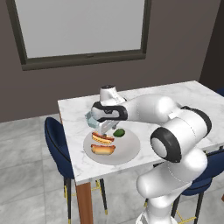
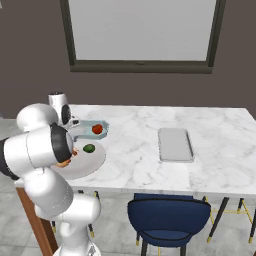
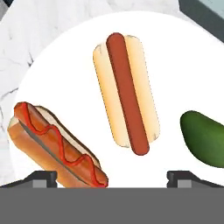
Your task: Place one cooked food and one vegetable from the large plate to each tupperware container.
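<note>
Marble counter point(image 2: 150, 150): white and veined; it carries the large plate point(image 1: 127, 153), near the arm's corner, and both tubs.
Large plate: holds a plain hot dog point(image 3: 126, 94), a hot dog with ketchup point(image 3: 54, 144) and a dark green vegetable point(image 3: 205, 138), all lying apart from one another.
Blue-green tub point(image 2: 102, 125): just beyond the plate, with a red-orange item point(image 2: 97, 129) inside, likely a vegetable; I judge one piece of four delivered.
Grey tub point(image 2: 175, 144): well apart, toward the far side of the counter, with nothing visible inside.
Left to do: a cooked food for the blue-green tub, then a hot dog and the green vegetable for the grey one.
Tool point(image 3: 112, 177): hovers over the plate, tips spread wide with nothing between them; the plain hot dog lies ahead of the gap.
Hand view: gives the ketchup line and bun detail.
Right base view: shows both tubs, with the arm's body covering part of the plate.
Left base view: shows the hand above the hot dogs.
</note>
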Available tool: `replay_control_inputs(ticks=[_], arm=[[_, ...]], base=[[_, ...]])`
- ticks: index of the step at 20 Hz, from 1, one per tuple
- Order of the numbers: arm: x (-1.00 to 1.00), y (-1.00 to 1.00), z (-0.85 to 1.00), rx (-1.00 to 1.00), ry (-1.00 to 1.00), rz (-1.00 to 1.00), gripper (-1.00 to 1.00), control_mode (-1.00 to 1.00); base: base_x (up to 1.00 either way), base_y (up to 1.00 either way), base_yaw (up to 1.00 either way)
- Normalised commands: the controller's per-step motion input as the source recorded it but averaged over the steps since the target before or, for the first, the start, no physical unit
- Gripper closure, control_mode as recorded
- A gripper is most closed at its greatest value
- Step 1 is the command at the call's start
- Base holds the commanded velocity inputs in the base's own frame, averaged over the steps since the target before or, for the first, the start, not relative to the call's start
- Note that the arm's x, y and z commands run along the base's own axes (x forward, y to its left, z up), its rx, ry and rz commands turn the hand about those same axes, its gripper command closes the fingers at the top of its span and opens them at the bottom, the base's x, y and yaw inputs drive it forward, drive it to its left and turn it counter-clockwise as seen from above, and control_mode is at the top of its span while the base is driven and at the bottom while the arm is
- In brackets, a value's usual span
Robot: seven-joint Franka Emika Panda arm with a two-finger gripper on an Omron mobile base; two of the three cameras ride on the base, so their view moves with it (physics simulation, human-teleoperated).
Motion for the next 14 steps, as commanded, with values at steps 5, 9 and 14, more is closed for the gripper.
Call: replay_control_inputs(ticks=[5, 9, 14], arm=[[-0.62, 0.52, -0.03, 0.00, 0.02, 0.19, -1.00, -1.00], [-0.11, 0.16, -0.43, 0.00, 0.00, 0.18, -1.00, -1.00], [-0.05, 0.00, -0.19, 0.00, 0.01, 0.13, -1.00, -1.00]], base=[[0.00, 0.00, 0.00], [0.00, 0.00, 0.00], [0.00, 0.00, 0.00]])
